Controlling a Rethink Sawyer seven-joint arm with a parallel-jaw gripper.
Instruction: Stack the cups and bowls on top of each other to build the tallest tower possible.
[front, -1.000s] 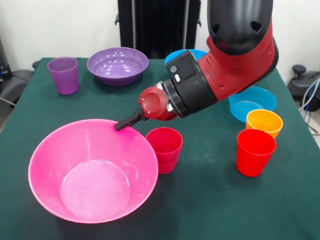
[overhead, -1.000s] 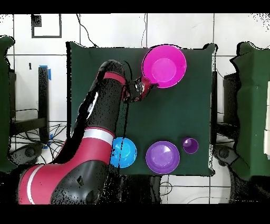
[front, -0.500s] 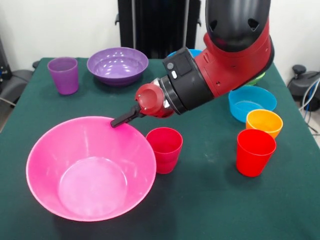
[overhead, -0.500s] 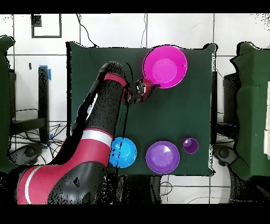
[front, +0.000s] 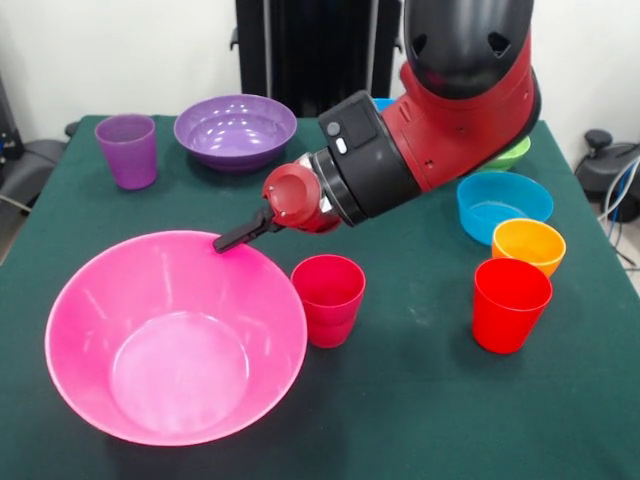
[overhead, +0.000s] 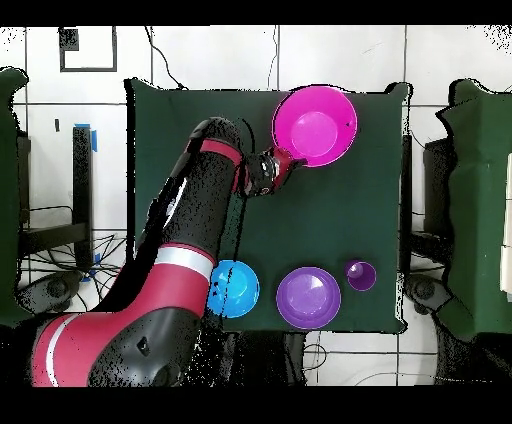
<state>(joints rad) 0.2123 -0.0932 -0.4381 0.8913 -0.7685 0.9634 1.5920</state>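
While its black gripper (front: 232, 240) touches the huge glossy pink plastic bowl's (front: 90, 300) rim, the gripper is closed.

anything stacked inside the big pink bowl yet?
No: in the front view the huge pink bowl is empty, its bare bottom showing, with the gripper at its far rim.

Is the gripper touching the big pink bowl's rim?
Touching. In the front view the gripper tip rests right on the far rim of the pink bowl, no gap showing.
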